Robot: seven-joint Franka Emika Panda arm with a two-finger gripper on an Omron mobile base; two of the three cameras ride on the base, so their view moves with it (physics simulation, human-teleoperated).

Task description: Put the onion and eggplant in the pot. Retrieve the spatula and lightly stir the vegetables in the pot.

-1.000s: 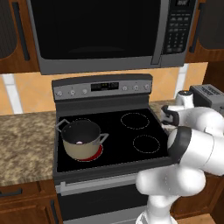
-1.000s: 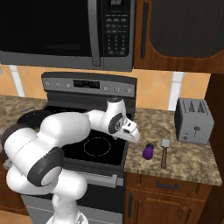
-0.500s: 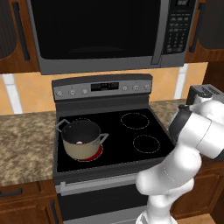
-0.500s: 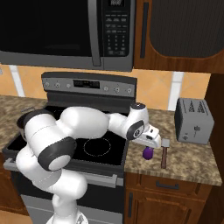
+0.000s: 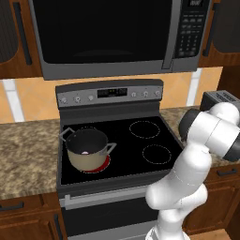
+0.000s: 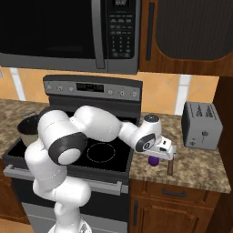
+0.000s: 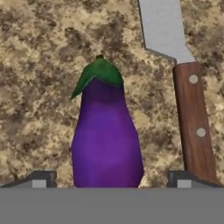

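The purple eggplant [image 7: 106, 131] with its green cap lies on the speckled counter, right of the stove [image 6: 155, 160]. My gripper [image 6: 163, 152] hangs just above it, open. In the hand view the gripper [image 7: 113, 179] has one fingertip on each side of the eggplant. The spatula [image 7: 191, 113] lies beside the eggplant, grey blade away from me, and its brown handle [image 6: 170, 167] pokes out under the hand. The beige pot [image 5: 86, 151] stands on the stove's front left burner. A small pale pink patch inside it looks like the onion [image 5: 86, 152].
A grey toaster [image 6: 201, 125] stands on the counter behind and right of the eggplant. The black stovetop [image 5: 140, 145] lies between pot and counter. A microwave [image 5: 108, 33] hangs above the stove. My arm stretches across the stove's right side.
The arm has swung right from over the stove to the counter, and the hand has come down over the eggplant. The gripper has stayed open.
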